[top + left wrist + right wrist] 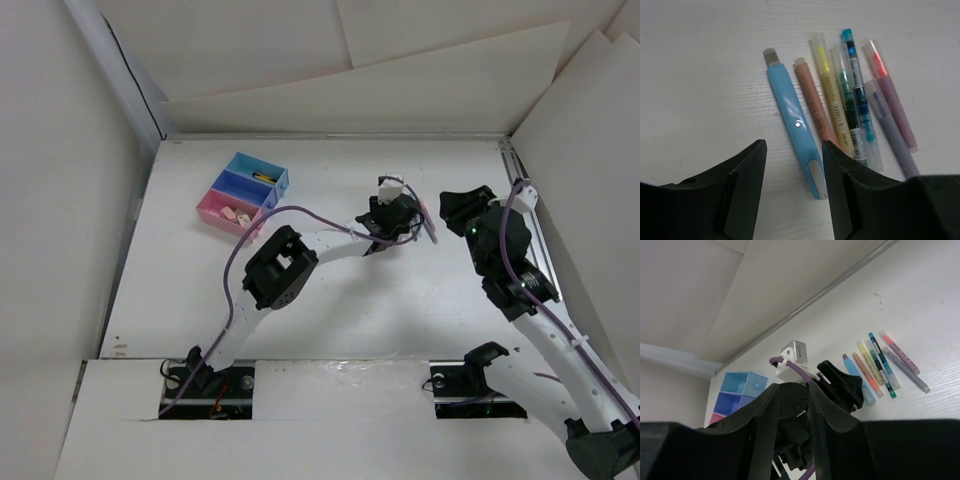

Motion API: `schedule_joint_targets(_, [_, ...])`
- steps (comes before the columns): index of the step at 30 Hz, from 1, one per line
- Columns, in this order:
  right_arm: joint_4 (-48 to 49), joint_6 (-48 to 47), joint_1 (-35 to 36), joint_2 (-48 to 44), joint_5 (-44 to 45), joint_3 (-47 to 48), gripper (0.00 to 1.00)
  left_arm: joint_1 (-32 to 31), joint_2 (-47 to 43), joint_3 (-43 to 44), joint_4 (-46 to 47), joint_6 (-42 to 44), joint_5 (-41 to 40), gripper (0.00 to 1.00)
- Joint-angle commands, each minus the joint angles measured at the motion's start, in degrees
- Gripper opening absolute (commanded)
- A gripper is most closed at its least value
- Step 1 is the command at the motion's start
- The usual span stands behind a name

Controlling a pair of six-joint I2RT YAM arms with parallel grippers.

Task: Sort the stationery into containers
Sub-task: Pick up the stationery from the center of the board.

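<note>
Left gripper (794, 148) hovers low over the white table (700, 75), claw spread to a middling gap, nothing clamped. Directly beyond and below the gap lies the light-blue pen (793, 119), grey tip pointing away, its near end running in beside the right-hand finger (842, 185). The left-hand finger (742, 192) is over bare table. The rest of the row lies side by side to the right of the blue one, roughly parallel and mostly touching: salmon pen (814, 107), yellow highlighter (831, 95), green pen (846, 97), teal pen (860, 92), purple pen (892, 135), and pink pen (894, 97) with a clear cap, outermost. Top view: the left arm covers most of this row, and only a pink-purple sliver shows past its wrist. Right gripper (456, 210) sits just right of the row, off the table. In its own camera the claw shows a gap and nothing gripped, with the left arm's wrist seen through it. Containers are well apart from the pens, at far left: light-blue bin (262, 168), blue-violet bin (243, 188), pink bin (222, 213), joined in a line. Pale blocks (236, 213) lie in the pink bin. Small yellow bit (263, 177) lies at the light-blue/violet seam; I cannot tell which bin holds it.
</note>
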Motion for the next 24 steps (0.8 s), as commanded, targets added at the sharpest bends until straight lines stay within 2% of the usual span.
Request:
schedule_joint_targets(1, [0.42, 0.33, -0.78, -1.07, -1.04, 0.13, 0.36, 0.29, 0.49, 3.18, -4.00, -0.12, -5.34, 0.44])
schedule_joint_targets(3, [0.42, 0.33, -0.78, -1.60, -1.04, 0.13, 0.36, 0.29, 1.11, 3.18, -4.00, -0.65, -5.87, 0.39])
schedule_joint_targets(11, [1.47, -0.90, -1.31, -0.37, -4.91, 0.13, 0.36, 0.29, 2.96, 3.70, -2.08, -0.65, -4.12, 0.38])
schedule_joint_targets(14, [2.09, -1.43, -1.31, 0.86, -6.58, 0.13, 0.36, 0.29, 0.77, -0.15, 0.82, -0.65, -3.59, 0.38])
schedule_joint_targets(17, [2.09, -1.43, -1.31, 2.18, -7.20, 0.13, 0.36, -0.23, -3.18, -5.86, 5.22, -2.14, -3.59, 0.33])
schedule_joint_targets(20, [2.09, -1.43, -1.31, 2.18, -7.20, 0.13, 0.36, -0.23, -6.52, -10.25, 9.17, -3.37, -2.97, 0.31])
schedule_joint_targets(24, [2.09, -1.43, -1.31, 2.18, -7.20, 0.13, 0.36, -0.23, -7.58, -11.68, 11.90, -4.61, -1.48, 0.31])
